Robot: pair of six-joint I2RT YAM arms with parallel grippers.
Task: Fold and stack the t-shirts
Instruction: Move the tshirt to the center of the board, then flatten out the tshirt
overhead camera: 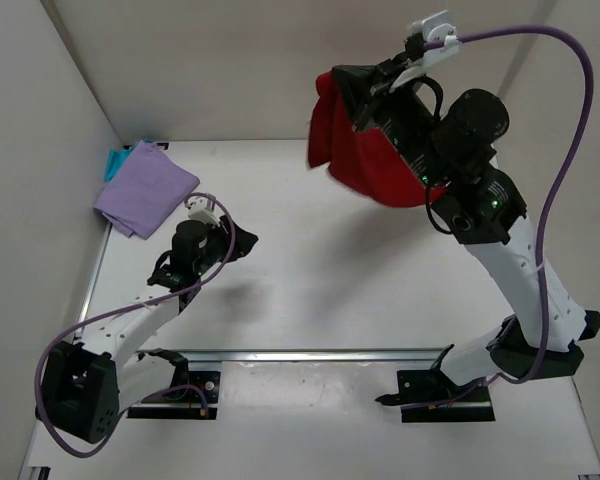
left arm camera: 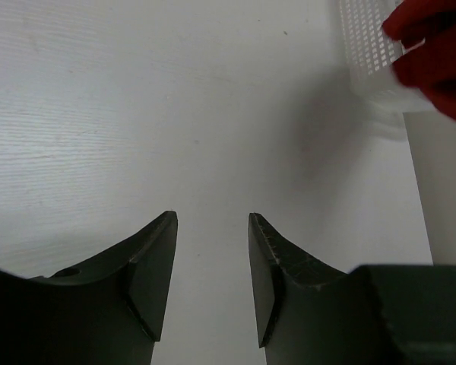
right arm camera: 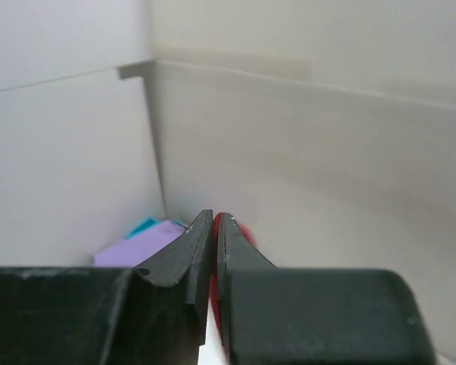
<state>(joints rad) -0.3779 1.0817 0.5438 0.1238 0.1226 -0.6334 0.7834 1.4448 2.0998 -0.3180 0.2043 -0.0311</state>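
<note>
Right gripper: we see it raised high at far right, pinching the red t-shirt, which hangs.
Left gripper: spread, low over table.
Lavender t-shirt: far-left corner, atop teal t-shirt.

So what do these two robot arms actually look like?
Both arms have white links and black joints on black bases. A purple cable loops along each. The left gripper and right gripper have dark, wedge-shaped fingers. Small green lights glow on the right arm.
</note>
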